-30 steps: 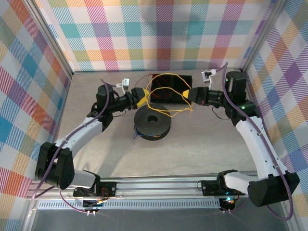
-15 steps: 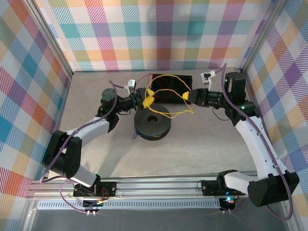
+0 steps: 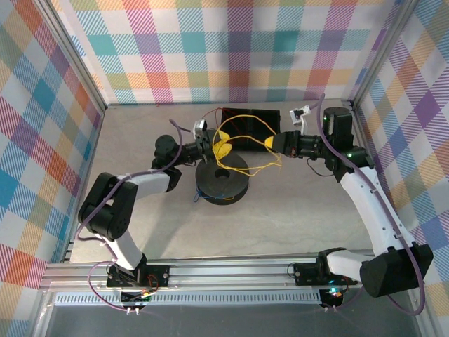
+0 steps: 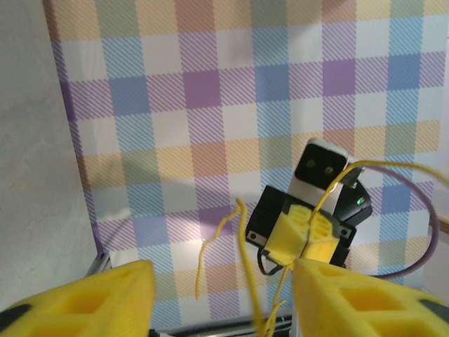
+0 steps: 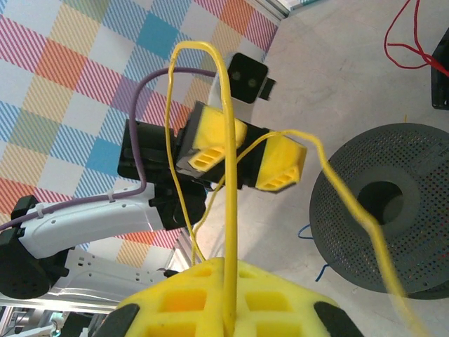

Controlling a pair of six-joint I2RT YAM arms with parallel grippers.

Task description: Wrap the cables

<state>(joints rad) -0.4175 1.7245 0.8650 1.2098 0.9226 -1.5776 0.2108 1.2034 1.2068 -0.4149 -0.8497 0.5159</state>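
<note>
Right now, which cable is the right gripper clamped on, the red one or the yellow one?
The yellow cable: it runs straight down into the shut pads of the right gripper. The red cable lies loose, well away from that gripper.

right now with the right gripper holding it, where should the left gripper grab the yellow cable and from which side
Probably the loose strand of the yellow cable just ahead of the left gripper's open fingers, short of the right gripper, which is shut on it. Come straight on from the left arm's side: the strand hangs crosswise to the gap, above the black spool.
</note>
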